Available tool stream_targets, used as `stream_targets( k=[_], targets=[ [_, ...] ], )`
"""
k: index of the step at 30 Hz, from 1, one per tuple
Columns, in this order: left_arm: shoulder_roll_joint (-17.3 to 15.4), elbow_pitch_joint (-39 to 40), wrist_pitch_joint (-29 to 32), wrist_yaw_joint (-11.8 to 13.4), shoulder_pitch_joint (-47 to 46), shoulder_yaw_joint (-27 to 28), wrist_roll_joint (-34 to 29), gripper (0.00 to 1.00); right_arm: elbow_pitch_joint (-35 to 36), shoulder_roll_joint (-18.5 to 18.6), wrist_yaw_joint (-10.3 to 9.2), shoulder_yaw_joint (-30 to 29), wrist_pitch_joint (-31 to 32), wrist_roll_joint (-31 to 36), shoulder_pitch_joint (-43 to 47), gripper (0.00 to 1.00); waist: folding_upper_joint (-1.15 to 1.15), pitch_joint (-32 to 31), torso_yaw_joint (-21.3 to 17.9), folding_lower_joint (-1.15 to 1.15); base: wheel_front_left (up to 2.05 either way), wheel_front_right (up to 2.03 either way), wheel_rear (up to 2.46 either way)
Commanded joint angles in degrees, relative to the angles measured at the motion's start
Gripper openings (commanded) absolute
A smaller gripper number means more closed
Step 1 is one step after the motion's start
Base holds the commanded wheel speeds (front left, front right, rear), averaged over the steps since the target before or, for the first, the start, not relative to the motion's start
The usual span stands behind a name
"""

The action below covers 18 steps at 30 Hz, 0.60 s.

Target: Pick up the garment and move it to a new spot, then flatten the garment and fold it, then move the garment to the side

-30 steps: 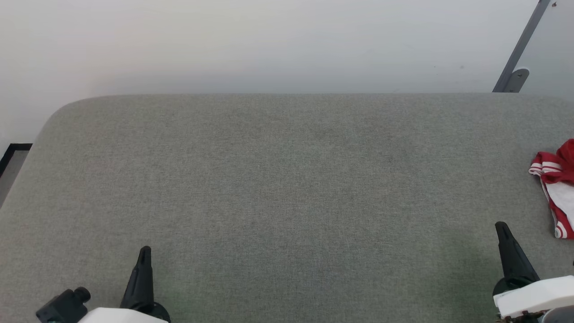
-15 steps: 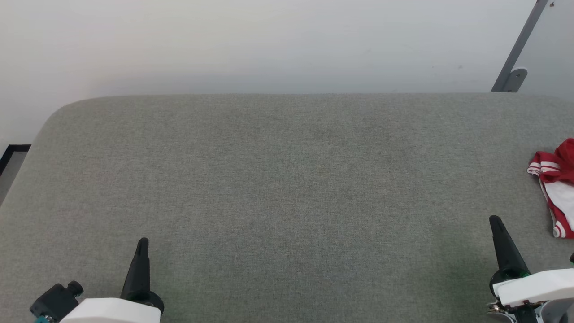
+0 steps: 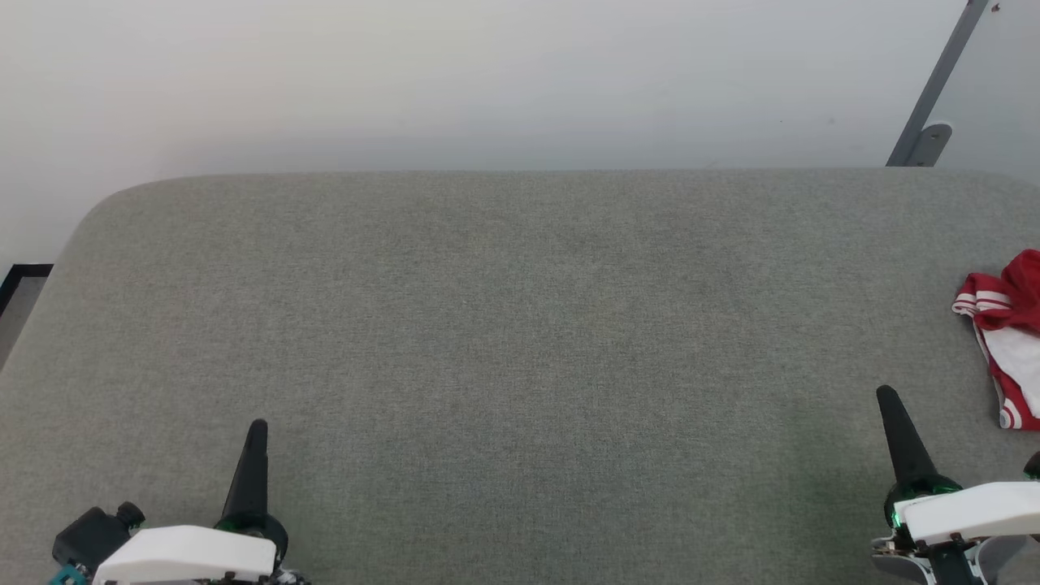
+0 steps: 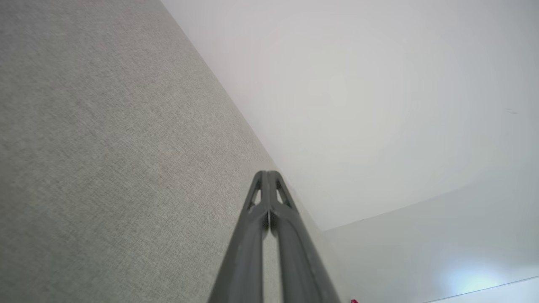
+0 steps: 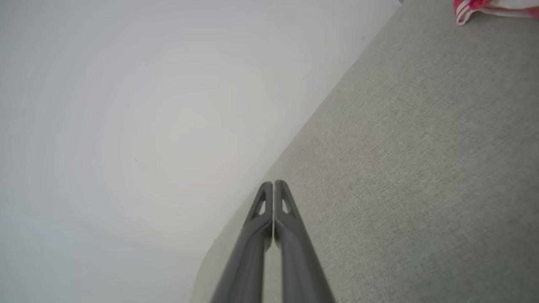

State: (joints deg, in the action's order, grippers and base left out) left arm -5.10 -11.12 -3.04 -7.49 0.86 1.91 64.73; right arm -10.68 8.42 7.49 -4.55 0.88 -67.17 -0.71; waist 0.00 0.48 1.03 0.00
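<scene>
The garment [image 3: 1007, 337] is a crumpled red piece with a white panel and striped trim, lying at the far right edge of the grey table [image 3: 520, 325], partly cut off by the head view's border. A corner of the garment [image 5: 484, 8] also shows at the top right of the right wrist view. My right gripper [image 3: 886, 396] is shut and empty at the lower right, a short way in front of and left of the garment. At the lower left my left gripper [image 3: 257, 426] is shut, with nothing in it. Each wrist view shows its fingertips pressed together, the left gripper [image 4: 267, 173] and the right gripper [image 5: 273, 183].
A pale wall [image 3: 487, 81] rises directly behind the table's far edge. A grey metal bracket [image 3: 930, 122] leans at the back right. The table's rounded back left corner drops to a floor strip [image 3: 20, 296].
Both grippers have crept a little farther up the head view, staying shut. The garment lies as before; the whole picture has shifted slightly left.
</scene>
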Motion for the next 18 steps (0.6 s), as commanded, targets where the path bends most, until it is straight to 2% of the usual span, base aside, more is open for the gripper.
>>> stream_targets(
  k=[1,18],
  targets=[
    [-0.07,0.24,0.42,0.00,-1.57,0.34,1.98,0.00,0.32,-0.19,0.01,-0.41,0.47,-1.64,-1.56,0.00,0.00,-0.01,-0.03,0.00,0.00,0.00,0.00],
    [0.22,-0.70,2.81,0.00,-3.48,1.09,10.35,0.00,-0.90,-1.89,0.01,-0.87,2.16,-8.98,-2.82,0.00,0.00,-0.08,-0.29,0.00,0.00,0.00,0.00]
  ],
)
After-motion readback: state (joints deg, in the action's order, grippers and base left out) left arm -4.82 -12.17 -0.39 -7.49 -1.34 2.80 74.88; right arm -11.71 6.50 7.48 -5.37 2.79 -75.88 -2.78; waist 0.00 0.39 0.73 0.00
